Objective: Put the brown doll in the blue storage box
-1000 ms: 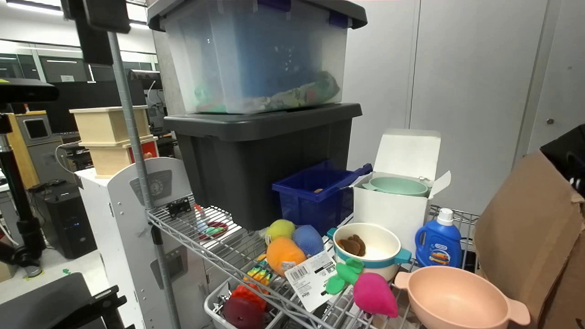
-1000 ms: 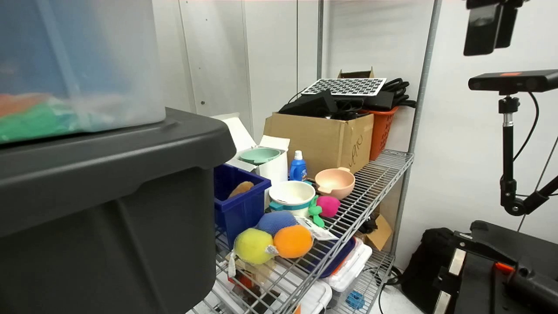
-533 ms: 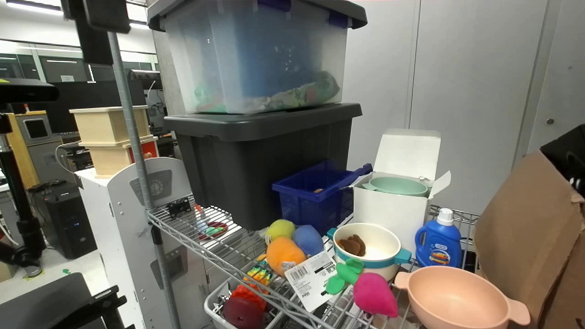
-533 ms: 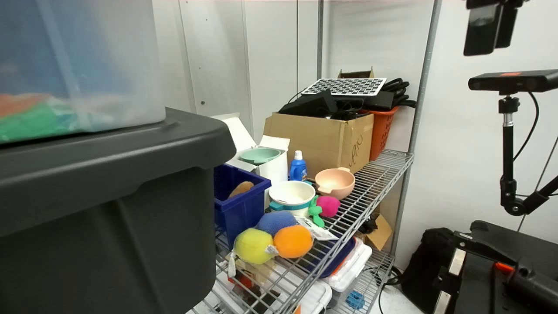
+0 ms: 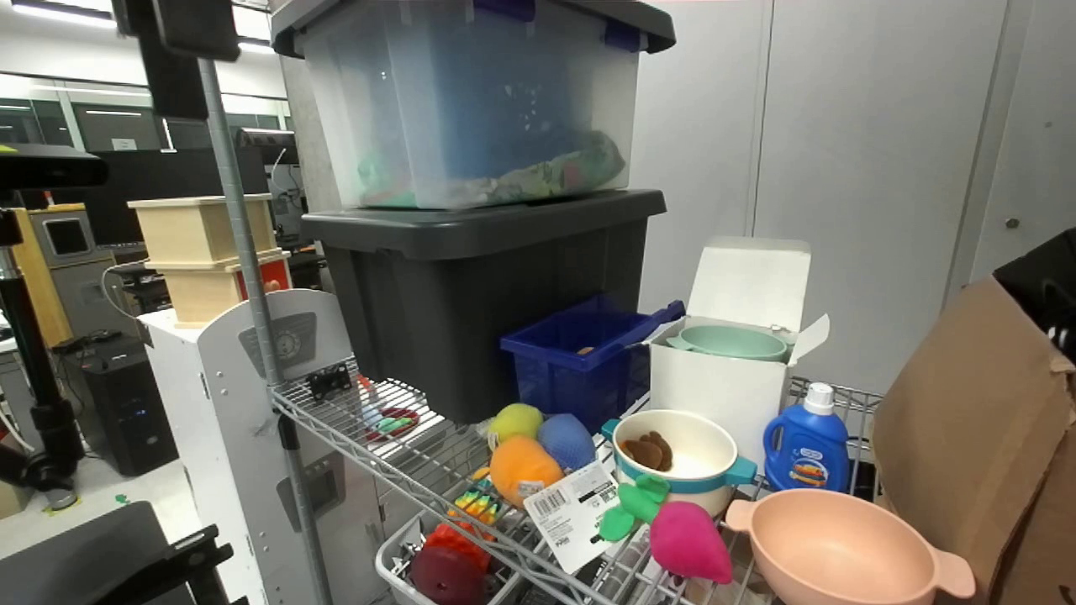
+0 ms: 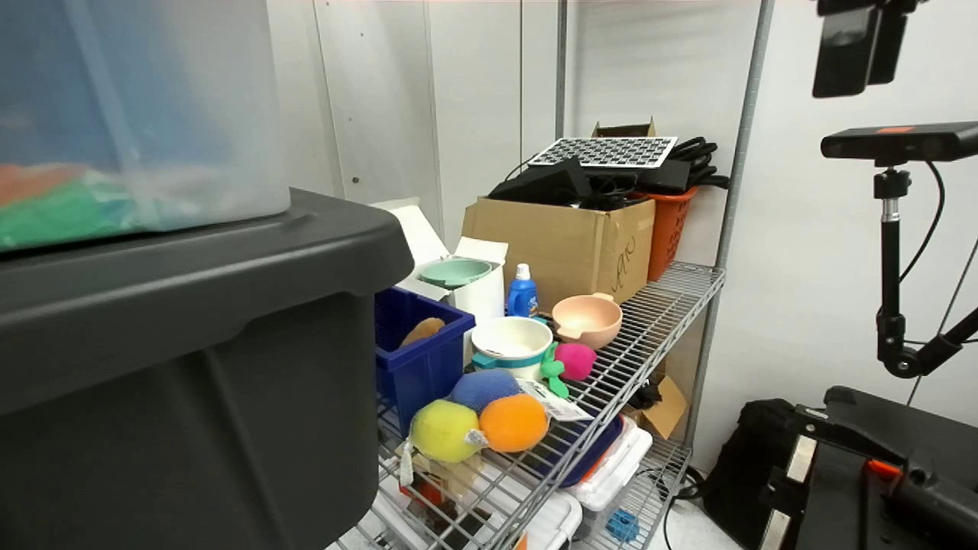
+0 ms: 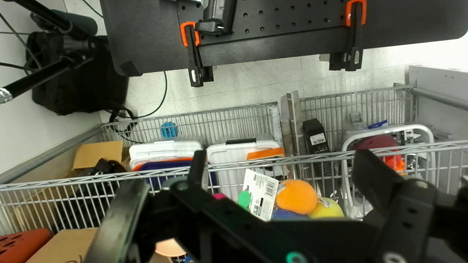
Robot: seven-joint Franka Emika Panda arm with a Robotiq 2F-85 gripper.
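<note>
The brown doll (image 6: 424,330) is a dark brown plush lying inside the white pot, not in the blue storage box (image 6: 428,378). In an exterior view only a small tan bit of another item (image 5: 586,349) shows inside the box (image 5: 555,382); the walls hide the rest. Neither doll nor box shows in the wrist view. My gripper (image 7: 280,157) is open, its fingers wide apart with nothing between them. Dark parts of the gripper or arm show high up at the edge of both exterior views (image 5: 181,59) (image 6: 852,50), well away from the box.
A large dark grey tote (image 5: 471,311) stands against the blue box, with a clear tote (image 5: 471,109) on top. Nearby are plush balls (image 5: 525,469), a white pot (image 5: 677,454) with the brown doll, a pink plush (image 5: 689,540), a peach bowl (image 5: 841,546) and a blue bottle (image 5: 807,445).
</note>
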